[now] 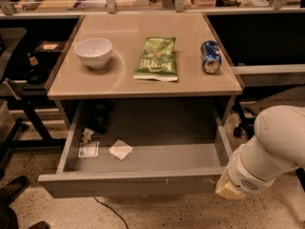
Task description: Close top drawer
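Observation:
The top drawer (128, 184) is a wide shallow grey metal drawer, pulled far out from under the beige tabletop (143, 82). Its plain front panel has small white scuffs. Inside lie a paper scrap (120, 150), a small card (88, 150) and a dark object at the back left. My white arm (267, 151) comes in from the right. Its gripper (229, 190) sits at the front panel's right end, low, by the drawer's front right corner. Its white housing and a tan tip show there.
On the tabletop stand a white bowl (93, 52), a green chip bag (156, 59) and a blue soda can (210, 56) on its side. Dark desk legs (28, 123) stand at the left. A shoe (12, 190) is on the speckled floor at the lower left.

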`<state>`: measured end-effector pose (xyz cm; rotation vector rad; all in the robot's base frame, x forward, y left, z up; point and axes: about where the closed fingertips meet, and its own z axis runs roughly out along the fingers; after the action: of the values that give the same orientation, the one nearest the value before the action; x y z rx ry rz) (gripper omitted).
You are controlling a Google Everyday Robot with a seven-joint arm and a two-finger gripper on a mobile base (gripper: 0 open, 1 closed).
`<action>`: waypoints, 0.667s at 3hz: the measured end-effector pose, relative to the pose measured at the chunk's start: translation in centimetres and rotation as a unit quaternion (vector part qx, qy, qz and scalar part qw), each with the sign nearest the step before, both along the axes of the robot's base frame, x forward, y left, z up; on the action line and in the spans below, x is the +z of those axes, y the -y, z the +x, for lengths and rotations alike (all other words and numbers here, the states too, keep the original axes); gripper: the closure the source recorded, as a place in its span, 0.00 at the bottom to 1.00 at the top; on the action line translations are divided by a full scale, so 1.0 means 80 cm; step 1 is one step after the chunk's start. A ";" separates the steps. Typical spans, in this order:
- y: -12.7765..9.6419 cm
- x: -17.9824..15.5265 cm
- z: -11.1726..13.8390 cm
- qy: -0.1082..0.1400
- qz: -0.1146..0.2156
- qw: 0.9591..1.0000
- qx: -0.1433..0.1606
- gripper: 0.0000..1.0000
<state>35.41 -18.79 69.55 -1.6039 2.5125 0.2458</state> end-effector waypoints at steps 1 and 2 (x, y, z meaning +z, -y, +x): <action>-0.005 -0.028 0.011 -0.003 -0.005 1.000 0.000 1.00; -0.011 -0.030 0.023 0.003 -0.007 1.000 0.006 1.00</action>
<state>37.27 -17.92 67.11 -1.6236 2.5068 0.2250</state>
